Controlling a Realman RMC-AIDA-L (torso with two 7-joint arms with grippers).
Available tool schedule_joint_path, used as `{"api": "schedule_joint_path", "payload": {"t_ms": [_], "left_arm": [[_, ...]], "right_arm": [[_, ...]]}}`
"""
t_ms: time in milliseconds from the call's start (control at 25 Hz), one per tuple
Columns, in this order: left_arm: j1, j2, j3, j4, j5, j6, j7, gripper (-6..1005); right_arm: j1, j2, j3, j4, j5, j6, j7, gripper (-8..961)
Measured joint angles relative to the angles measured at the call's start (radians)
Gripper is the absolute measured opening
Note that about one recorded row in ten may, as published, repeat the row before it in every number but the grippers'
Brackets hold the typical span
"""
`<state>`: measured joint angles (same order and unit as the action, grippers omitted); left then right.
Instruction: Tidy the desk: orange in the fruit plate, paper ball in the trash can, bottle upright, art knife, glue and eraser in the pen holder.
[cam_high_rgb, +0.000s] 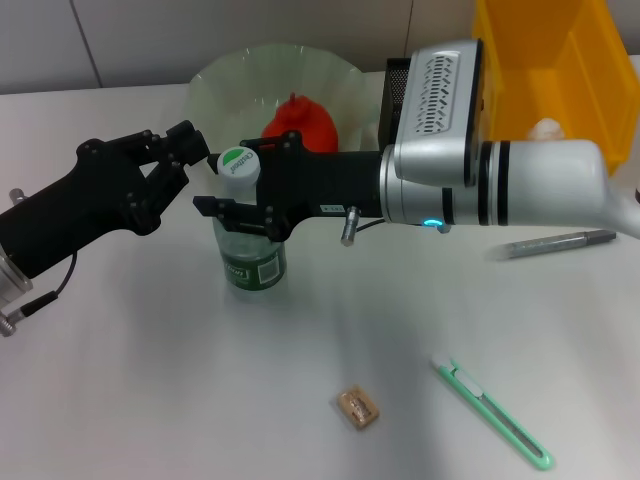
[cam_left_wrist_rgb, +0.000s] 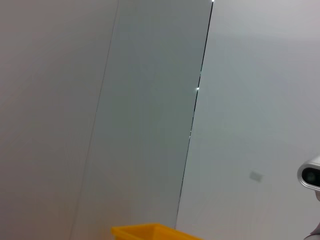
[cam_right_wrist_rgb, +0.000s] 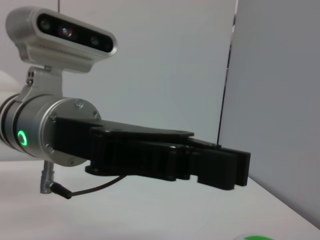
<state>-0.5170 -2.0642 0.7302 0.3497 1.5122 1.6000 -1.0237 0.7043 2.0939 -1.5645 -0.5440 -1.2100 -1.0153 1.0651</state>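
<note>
On the white desk (cam_high_rgb: 150, 400), the white-capped clear plastic bottle (cam_high_rgb: 248, 240) stands upright at centre. We find the right gripper (cam_high_rgb: 245, 195) pinching its neck from the right; the left gripper (cam_high_rgb: 185, 150), fingers together, sits just left.

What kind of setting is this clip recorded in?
Probably an indoor lab or office set up as a desk-tidying scene: a plain white table against bare wall panels, with a yellow bin, a knife and an eraser.
</note>
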Motion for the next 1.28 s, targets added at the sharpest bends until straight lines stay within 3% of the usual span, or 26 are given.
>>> {"api": "schedule_joint_path", "payload": {"t_ms": [320, 720, 1280], "left_arm": [[0.017, 0.000, -0.010, 0.013, -0.003, -0.015, -0.004, 197], [0.053, 0.002, -0.050, 0.052, -0.004, -0.040, -0.025, 689], [0.075, 0.003, -0.061, 0.074, -0.004, -0.042, -0.024, 829]], "right_arm": [[-0.024, -0.004, -0.006, -0.005, 0.035, -0.021, 0.003, 459], [-0.030, -0.005, 0.003, -0.007, 0.036, -0.025, 0.004, 459], [-0.042, -0.008, 0.006, -0.012, 0.038, -0.043, 0.027, 430]]}}
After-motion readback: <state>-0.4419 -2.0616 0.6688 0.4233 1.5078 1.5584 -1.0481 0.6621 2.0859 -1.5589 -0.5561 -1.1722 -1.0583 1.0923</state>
